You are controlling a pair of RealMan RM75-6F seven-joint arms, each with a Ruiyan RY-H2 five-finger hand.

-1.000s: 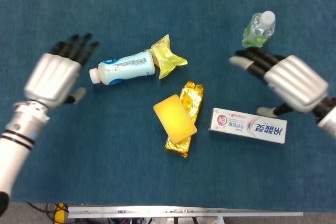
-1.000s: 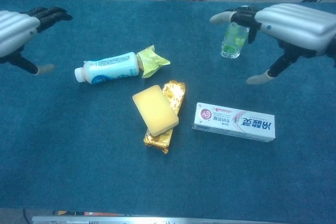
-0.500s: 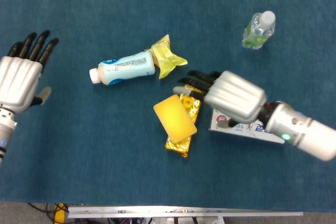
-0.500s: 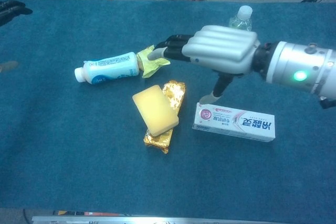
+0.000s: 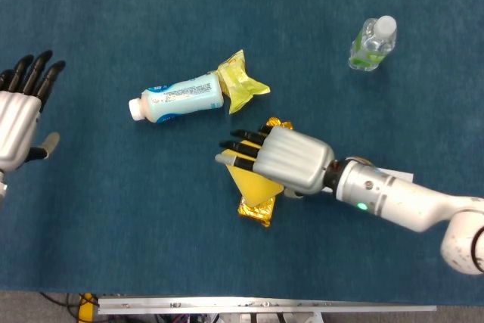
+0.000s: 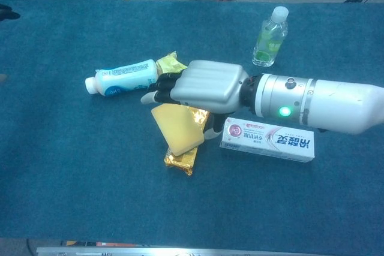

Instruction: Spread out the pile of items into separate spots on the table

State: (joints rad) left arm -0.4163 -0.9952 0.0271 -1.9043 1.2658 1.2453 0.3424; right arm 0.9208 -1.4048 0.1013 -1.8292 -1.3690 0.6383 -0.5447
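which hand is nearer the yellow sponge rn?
Right. The right hand is directly over the yellow sponge, fingers above its far end. The left hand is off at the table's left edge, well beyond the milk bottle.

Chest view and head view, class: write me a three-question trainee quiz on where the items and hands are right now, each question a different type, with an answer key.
1. True or false: the right hand is above the yellow sponge.
2. Multiple choice: What stands upright at the far right side of the table? A) milk bottle B) clear water bottle C) toothpaste box
3. Fill in: the yellow sponge lies on top of a ____ foil packet.

Key
1. True; its fingers reach over the sponge's far edge.
2. B, the clear water bottle. The milk bottle lies on its side and the toothpaste box lies flat.
3. Gold; the gold foil packet shows beneath the sponge.
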